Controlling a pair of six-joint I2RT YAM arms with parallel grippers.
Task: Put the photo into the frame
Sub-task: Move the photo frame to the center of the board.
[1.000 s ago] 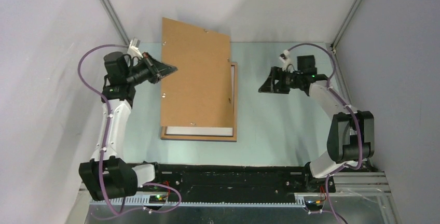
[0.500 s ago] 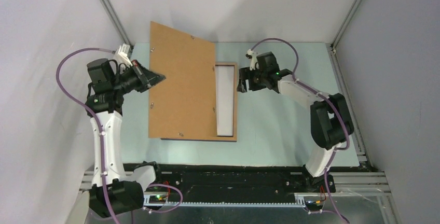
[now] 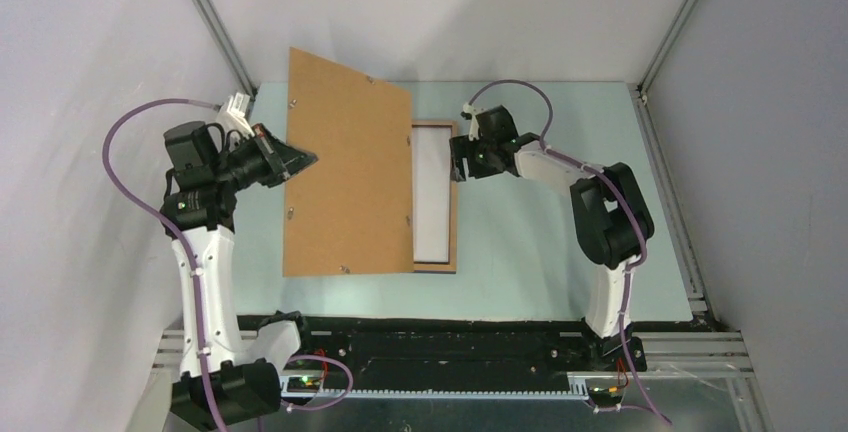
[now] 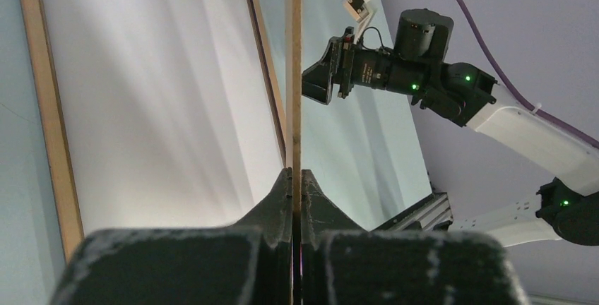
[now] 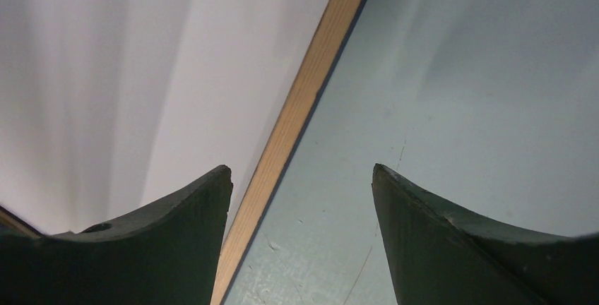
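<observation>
Seen from above, the brown backing board [image 3: 345, 177] covers most of the frame [image 3: 436, 268]. Only the frame's right side and pieces of its near and far edges show, with a narrow band of the photo [image 3: 432, 197] inside. The photo lies in the frame with its plain white back up, so its printed side is hidden. The left wrist view shows far more of that white back, though the dark hand cuts off its near part.

The frame lies flat on the pale tabletop [image 3: 535, 237], back upward. Its long axis runs from the near edge toward the far edge, and the photo lies the same way.

The left hand [image 3: 300, 160] is pressed together on the board's left edge, pinching it. Its own camera sees the board edge-on, as a thin upright line rising from between the fingers [image 4: 272, 202]. The board is raised and tilted above the frame. Whether its lower edge touches anything cannot be told.

The right hand [image 3: 458, 164] is over the frame's right border, spread and holding nothing. In its wrist view the light wood border runs diagonally between the two fingers [image 5: 187, 210], with the photo on one side and bare tabletop on the other. Whether they touch the frame is unclear.
</observation>
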